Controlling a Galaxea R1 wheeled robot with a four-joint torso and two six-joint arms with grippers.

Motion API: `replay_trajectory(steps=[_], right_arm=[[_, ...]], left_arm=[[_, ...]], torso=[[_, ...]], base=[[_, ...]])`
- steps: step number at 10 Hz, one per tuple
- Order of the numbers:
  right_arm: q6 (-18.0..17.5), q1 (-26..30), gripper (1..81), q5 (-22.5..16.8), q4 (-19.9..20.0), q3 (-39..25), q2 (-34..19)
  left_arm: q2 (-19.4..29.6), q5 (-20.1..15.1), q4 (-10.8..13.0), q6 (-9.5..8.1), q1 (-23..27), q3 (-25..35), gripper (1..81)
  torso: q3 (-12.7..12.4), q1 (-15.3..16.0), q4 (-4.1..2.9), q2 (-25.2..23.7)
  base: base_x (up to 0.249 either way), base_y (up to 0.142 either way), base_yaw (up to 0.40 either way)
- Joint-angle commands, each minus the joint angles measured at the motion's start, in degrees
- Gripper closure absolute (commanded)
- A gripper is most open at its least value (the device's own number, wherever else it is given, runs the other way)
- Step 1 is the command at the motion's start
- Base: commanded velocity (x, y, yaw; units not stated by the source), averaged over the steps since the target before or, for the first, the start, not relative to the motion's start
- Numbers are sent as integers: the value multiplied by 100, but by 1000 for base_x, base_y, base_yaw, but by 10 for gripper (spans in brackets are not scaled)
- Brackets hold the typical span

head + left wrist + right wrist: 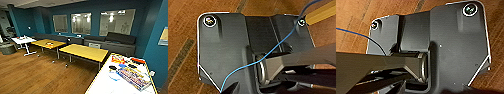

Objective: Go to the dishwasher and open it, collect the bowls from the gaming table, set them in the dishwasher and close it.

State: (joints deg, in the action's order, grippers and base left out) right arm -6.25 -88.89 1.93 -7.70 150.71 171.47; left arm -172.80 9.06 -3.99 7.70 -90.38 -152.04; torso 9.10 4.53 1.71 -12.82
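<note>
The dishwasher is out of view, but the gaming table is in view at the right. I face a lounge with teal walls and a wooden floor [37, 72]. Both wrist views look down on that floor past the robot's own dark plate [225, 50] [456, 45]. A thin blue cable [278, 47] crosses the left wrist view. How the grippers' fingers stand cannot be made out.
The white gaming table with a yellow edge [105, 82] stands close at the right, bearing a colourful box [133, 77] and small items. Two yellow tables [85, 52] [47, 43] stand ahead, a small white table [23, 40] at the left. A dark sofa [120, 41] lines the windowed wall.
</note>
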Motion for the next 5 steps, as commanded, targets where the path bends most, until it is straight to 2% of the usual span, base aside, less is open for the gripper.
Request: replay_trajectory(steps=[1,5], right_arm=[[1,271,10,-289,-12,-17,12],[10,244,10,-289,-21,-8,12]], left_arm=[[-27,-317,73,38,183,25,10],[-27,-317,30,29,183,25,10]], torso=[[0,0,0,0],[0,-2,0,0]], base=[[0,0,-392],[0,0,-392]])
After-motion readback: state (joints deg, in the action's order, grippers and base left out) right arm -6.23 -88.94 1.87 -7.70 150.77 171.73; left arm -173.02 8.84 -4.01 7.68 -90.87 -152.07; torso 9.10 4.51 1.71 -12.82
